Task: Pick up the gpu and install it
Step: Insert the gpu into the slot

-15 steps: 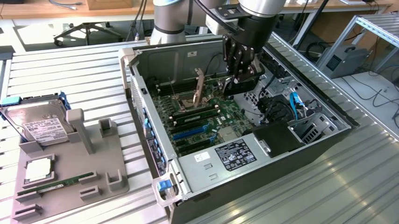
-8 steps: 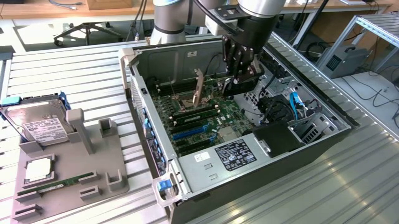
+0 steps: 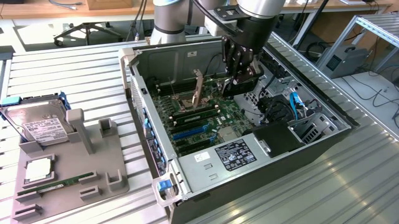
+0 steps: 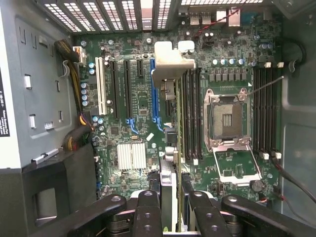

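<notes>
Right now my end effector [image 4: 170, 200] is clamped on the gpu [image 4: 169, 98], held edge-on over the motherboard [image 4: 113, 136] inside the case [image 3: 174, 60]; any tilt could, I reckon, jam its connector beside the slot

Your arm [image 3: 260, 8] comes down from the top of the exterior view, and its silver link passes into the black wrist [image 3: 254, 35]. The wrist leans a little, so that its lower end is more toward the exterior view's left than its upper end. Below it the pincer [image 3: 240, 88] points downward. In the wrist view you see the pincer [image 4: 170, 197] from behind, with its black linkage bars spread to both sides. The two fingers [image 4: 148, 212] stand close together and parallel. They are closed on the gpu [image 4: 170, 66], which sits edge-on between them.
</notes>
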Robot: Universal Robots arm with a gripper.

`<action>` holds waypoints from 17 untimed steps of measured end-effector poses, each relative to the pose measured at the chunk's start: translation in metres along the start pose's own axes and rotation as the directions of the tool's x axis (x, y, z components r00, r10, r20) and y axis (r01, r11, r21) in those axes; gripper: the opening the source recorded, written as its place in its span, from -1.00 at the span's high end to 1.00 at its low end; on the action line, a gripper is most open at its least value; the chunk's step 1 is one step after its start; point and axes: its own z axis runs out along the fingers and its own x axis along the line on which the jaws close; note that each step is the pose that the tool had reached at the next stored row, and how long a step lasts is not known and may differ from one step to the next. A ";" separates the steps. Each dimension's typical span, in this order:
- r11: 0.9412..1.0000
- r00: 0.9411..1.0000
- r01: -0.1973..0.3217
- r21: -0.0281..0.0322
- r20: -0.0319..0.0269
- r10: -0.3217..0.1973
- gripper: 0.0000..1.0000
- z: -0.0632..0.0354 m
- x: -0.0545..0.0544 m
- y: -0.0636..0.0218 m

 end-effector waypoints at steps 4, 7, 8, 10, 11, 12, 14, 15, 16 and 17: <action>1.000 1.000 0.000 0.000 0.000 0.000 0.47 0.0002 0.000 0.0007; 1.000 1.000 0.000 0.000 0.000 0.000 0.47 0.0004 0.001 0.0012; 1.000 1.000 0.000 0.000 0.000 0.000 0.47 0.0004 0.001 0.0013; 1.000 1.000 0.000 0.000 0.000 0.000 0.47 0.0006 0.001 0.0016; 1.000 1.000 0.000 0.000 0.000 0.000 0.47 0.0009 0.001 0.0023; 1.000 1.000 0.000 0.000 0.000 0.000 0.47 0.0011 0.001 0.0028; 1.000 1.000 0.000 0.000 0.000 0.000 0.47 0.0012 0.001 0.0031; 1.000 1.000 0.000 0.000 0.000 0.000 0.47 0.0012 0.001 0.0033; 1.000 1.000 0.000 0.000 0.000 0.000 0.47 0.0013 0.001 0.0036; 1.000 1.000 0.000 0.000 0.000 0.000 0.47 0.0013 0.002 0.0038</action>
